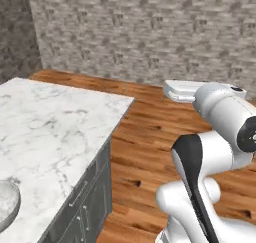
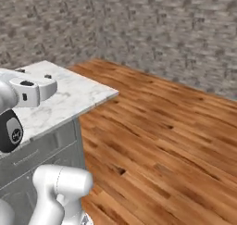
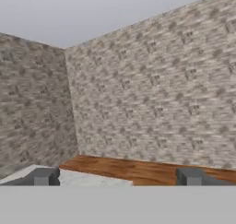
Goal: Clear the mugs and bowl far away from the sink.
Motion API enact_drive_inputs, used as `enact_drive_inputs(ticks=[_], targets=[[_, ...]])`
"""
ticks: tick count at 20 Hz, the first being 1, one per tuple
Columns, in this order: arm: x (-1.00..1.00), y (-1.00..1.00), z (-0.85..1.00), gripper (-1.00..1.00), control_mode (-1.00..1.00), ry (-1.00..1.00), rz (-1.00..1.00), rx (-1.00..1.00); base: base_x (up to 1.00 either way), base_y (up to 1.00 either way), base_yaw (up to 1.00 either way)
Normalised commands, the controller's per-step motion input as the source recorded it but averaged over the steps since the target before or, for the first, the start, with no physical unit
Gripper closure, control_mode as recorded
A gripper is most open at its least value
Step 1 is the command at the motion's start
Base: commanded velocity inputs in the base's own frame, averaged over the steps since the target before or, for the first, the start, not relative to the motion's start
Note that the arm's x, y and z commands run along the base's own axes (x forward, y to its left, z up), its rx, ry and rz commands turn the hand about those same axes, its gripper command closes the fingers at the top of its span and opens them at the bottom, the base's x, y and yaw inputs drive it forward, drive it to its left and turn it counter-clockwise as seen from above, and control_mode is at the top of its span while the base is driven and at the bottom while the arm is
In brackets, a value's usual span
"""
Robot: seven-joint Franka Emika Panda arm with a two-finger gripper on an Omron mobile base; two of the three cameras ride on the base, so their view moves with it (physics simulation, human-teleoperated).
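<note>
Currently:
Gripper (image 3: 115, 177): jaws wide apart, holding nothing, aimed at the brick wall (image 3: 152, 94).
Bowl (image 1: 6, 203): on the marble counter (image 1: 55, 132), partly cut off by the left frame edge.

Bare marble counter (image 1: 50, 132) beyond bowl (image 1: 7, 204)

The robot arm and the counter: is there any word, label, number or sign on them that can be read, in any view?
No readable text.
The dark round joint cap on the arm carries a small pale mark, too blurred to read.
The marble counter, the grey cabinet front and the brick wall carry no writing.
</note>
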Motion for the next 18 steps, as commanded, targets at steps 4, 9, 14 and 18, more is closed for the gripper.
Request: enact_drive_inputs(ticks=[4, 9, 14, 18], targets=[[0.0, 0.0, 0.0, -1.0, 1.0, 0.0, 0.0, 0.0, 0.0, 0.0, -1.0], [0.0, 0.0, 0.0, -1.0, 1.0, 0.0, 0.0, 0.0, 0.0, 0.0, -1.0], [0.0, 0.0, 0.0, -1.0, 1.0, 0.0, 0.0, 0.0, 0.0, 0.0, -1.0], [0.0, 0.0, 0.0, -1.0, 1.0, 0.0, 0.0, 0.0, 0.0, 0.0, -1.0]])
